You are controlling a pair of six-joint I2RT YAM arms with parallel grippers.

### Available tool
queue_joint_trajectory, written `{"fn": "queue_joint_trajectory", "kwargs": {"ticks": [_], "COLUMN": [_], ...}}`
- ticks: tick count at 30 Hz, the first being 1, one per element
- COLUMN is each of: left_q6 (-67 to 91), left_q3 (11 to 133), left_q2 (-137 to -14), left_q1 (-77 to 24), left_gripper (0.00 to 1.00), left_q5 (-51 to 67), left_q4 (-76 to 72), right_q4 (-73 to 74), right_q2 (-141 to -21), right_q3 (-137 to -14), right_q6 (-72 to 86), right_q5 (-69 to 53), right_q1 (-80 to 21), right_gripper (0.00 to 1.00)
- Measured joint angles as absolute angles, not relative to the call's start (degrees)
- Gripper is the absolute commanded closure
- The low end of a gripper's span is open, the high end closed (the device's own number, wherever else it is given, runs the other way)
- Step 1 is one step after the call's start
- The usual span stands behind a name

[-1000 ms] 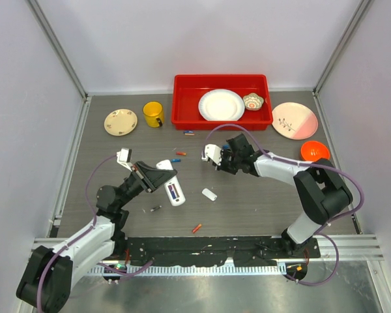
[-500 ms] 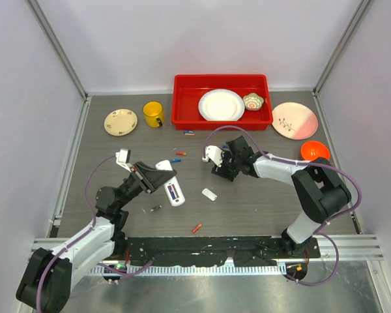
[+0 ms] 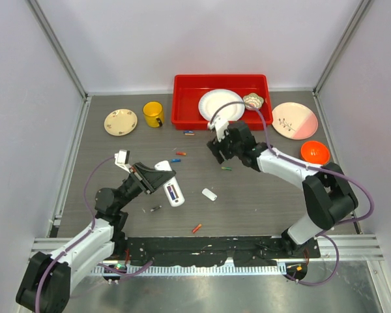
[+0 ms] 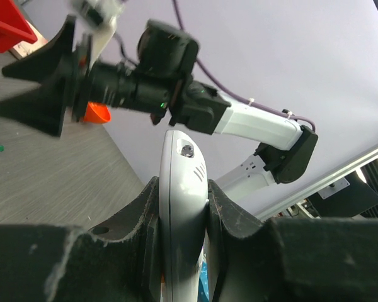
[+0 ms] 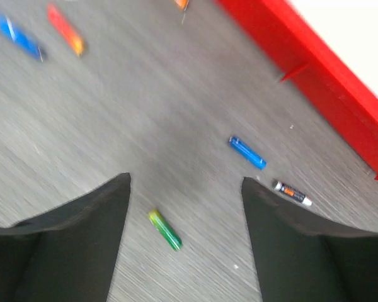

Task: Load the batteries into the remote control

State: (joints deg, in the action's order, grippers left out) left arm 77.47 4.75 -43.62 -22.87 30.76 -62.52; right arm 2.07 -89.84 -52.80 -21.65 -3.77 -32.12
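Left pincer [image 4: 183,204] clamps a white oblong plastic remote control [image 4: 183,163]; right pincer [image 5: 184,184], spread apart, hangs seemingly above a green cylindrical battery [image 5: 165,229] on the grey desk [image 5: 113,113].

Right hand [image 5: 186,185]: fingers now spread wide; moved toward the far side.
Small green cylindrical battery [image 3: 226,168]: now lies loose on the bench [image 3: 117,156].

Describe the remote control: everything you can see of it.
The remote control is a white oblong of glossy-looking plastic, clamped by its long sides between the left gripper's fingers. Its free end sticks out past them. The top view shows an open recess holding something red and blue; the wrist view shows a small round dot and short slots.
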Motion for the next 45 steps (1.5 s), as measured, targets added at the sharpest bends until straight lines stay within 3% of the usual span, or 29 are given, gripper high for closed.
{"fn": "queue_joint_trajectory", "kwargs": {"ticks": [2, 3, 5, 8, 17, 24, 30, 45], "left_q6": [77.47, 77.47, 77.49, 77.52, 77.54, 77.52, 77.47, 76.2], "left_q3": [4.62, 4.47, 4.19, 3.9, 3.7, 3.64, 3.51, 3.44], "left_q2": [-43.44, -43.33, -43.2, -43.22, -44.36, -46.72, -46.61, -44.71], "left_q1": [-22.87, -22.87, -22.87, -22.87, -22.92, -23.24, -23.29, -23.49], "left_gripper": [1.0, 1.0, 1.0, 1.0, 1.0, 1.0, 1.0, 1.0], "left_q5": [30.55, 30.39, 30.02, 29.63, 29.23, 29.26, 29.21, 29.04], "left_q4": [-62.17, -62.0, -61.84, -61.67, -60.45, -59.22, -58.54, -56.45], "right_q4": [1.83, 2.02, 2.15, 2.9, 14.15, 20.16, 21.08, 19.44], "right_q2": [-89.73, -89.73, -89.73, -89.62, -87.83, -91.85, -95.79, -100.57], "right_q3": [-56.69, -58.11, -60.55, -60.97, -54.96, -56.6, -57.12, -57.91], "right_q6": [-11.22, -7.11, 3.64, 18.04, 40.71, 47.13, 48.99, 45.71], "right_q5": [-1.74, -1.67, -1.72, -0.36, 20.43, 32.93, 33.87, 32.03], "right_q1": [-31.7, -31.38, -30.22, -28.82, -36.32, -42.72, -42.61, -42.63], "right_gripper": [0.5, 0.48, 0.3, 0.15, 0.11, 0.12, 0.19, 0.22]}}
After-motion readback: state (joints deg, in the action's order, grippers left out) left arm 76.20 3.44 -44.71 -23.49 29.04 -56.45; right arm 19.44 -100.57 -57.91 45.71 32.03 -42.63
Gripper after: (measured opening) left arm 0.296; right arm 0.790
